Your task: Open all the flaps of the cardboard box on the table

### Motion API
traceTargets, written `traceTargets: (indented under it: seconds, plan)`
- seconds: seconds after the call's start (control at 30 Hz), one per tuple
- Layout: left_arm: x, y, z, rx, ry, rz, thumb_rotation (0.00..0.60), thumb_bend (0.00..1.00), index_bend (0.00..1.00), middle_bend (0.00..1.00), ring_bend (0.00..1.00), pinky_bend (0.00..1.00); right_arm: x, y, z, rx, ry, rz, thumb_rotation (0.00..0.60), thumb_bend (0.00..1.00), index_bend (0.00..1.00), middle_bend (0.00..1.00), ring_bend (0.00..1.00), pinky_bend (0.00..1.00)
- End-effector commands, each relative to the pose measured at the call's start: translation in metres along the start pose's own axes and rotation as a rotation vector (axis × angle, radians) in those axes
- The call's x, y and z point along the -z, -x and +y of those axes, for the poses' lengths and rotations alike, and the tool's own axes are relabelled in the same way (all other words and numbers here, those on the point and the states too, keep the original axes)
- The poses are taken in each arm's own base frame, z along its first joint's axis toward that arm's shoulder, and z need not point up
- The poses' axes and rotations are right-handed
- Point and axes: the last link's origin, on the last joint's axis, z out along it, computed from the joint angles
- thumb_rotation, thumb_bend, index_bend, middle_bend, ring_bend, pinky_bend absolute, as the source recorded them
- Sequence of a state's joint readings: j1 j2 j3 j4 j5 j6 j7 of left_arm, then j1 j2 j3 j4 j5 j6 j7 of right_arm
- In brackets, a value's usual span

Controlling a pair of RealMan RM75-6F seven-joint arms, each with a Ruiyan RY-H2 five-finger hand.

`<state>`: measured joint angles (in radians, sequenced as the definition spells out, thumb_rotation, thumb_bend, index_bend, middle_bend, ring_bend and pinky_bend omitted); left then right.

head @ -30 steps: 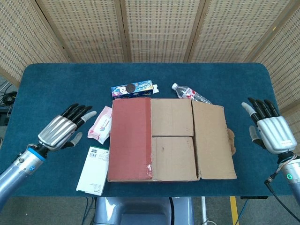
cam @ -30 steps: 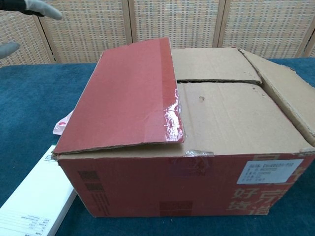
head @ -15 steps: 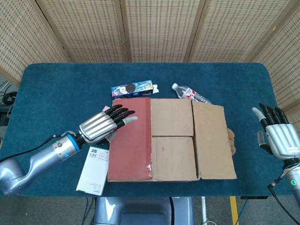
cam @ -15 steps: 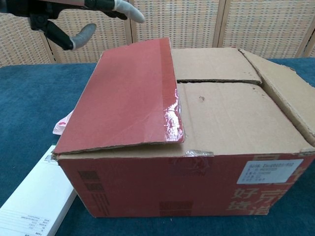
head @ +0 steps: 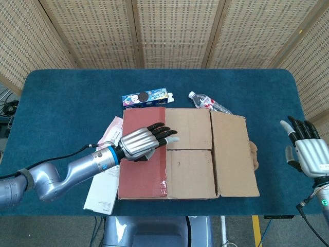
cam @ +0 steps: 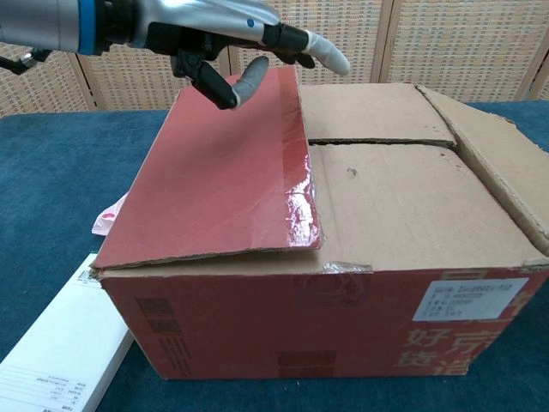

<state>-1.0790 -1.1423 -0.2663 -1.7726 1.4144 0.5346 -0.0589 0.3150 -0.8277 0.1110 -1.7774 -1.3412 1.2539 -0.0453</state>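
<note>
One left hand (head: 140, 142) above red flap (head: 143, 154), fingers spread, cardboard box (cam: 360, 249) beneath

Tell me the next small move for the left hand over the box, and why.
Probably lower the left hand and hook its fingertips under the free edge of the red flap. The hand hovers open above that flap, its fingers reaching past the edge, and the flap sits slightly raised over the brown flaps, so its edge looks catchable.

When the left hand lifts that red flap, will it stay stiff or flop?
The red flap is flat corrugated board, so probably stiff, pivoting along its outer fold. Its glossy tape strip may feel slippery. The left hand hovers above with fingers spread.
</note>
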Motion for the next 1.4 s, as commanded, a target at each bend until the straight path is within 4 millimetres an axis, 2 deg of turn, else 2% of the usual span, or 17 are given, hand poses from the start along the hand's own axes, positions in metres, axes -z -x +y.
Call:
traceTargets:
  seconds: [0.03, 0.2, 0.33, 0.47, 0.63, 1.07, 1.4]
  plan:
    - [-0.011, 0.003, 0.004, 0.009, 0.006, -0.014, 0.600, 0.97, 0.01, 0.02, 0.00, 0.00, 0.001, 0.000, 0.003, -0.004, 0.007, -0.002, 0.600, 0.72, 0.00, 0.00, 0.00, 0.00]
    - [-0.021, 0.009, 0.009, 0.013, 0.013, -0.040, 0.600, 0.97, 0.04, 0.04, 0.00, 0.00, 0.003, 0.000, 0.007, -0.011, 0.017, 0.000, 0.600, 0.73, 0.00, 0.00, 0.00, 0.00]
    - [-0.025, 0.010, 0.012, 0.010, 0.015, -0.041, 0.600, 0.97, 0.10, 0.07, 0.00, 0.00, 0.004, 0.000, 0.009, -0.014, 0.019, 0.002, 0.600, 0.73, 0.00, 0.00, 0.00, 0.00]
    - [-0.026, 0.010, 0.013, -0.001, 0.013, -0.036, 0.600, 0.97, 0.24, 0.15, 0.00, 0.00, 0.006, 0.001, 0.012, -0.018, 0.026, 0.001, 0.600, 0.73, 0.00, 0.00, 0.00, 0.00]
    - [-0.025, 0.012, 0.012, -0.005, 0.004, -0.033, 0.600, 0.97, 0.32, 0.20, 0.01, 0.00, 0.005, 0.001, 0.012, -0.019, 0.025, -0.001, 0.600, 0.73, 0.00, 0.00, 0.00, 0.00]
    - [-0.012, 0.007, -0.001, -0.008, -0.035, -0.021, 0.600, 0.97, 0.34, 0.35, 0.11, 0.00, 0.002, 0.003, 0.011, -0.021, 0.025, -0.007, 0.600, 0.73, 0.00, 0.00, 0.00, 0.00]
    - [-0.001, -0.002, -0.008, -0.016, -0.053, -0.001, 0.600, 0.97, 0.35, 0.39, 0.13, 0.00, 0.000, 0.005, 0.007, -0.026, 0.016, -0.007, 0.600, 0.73, 0.00, 0.00, 0.00, 0.00]
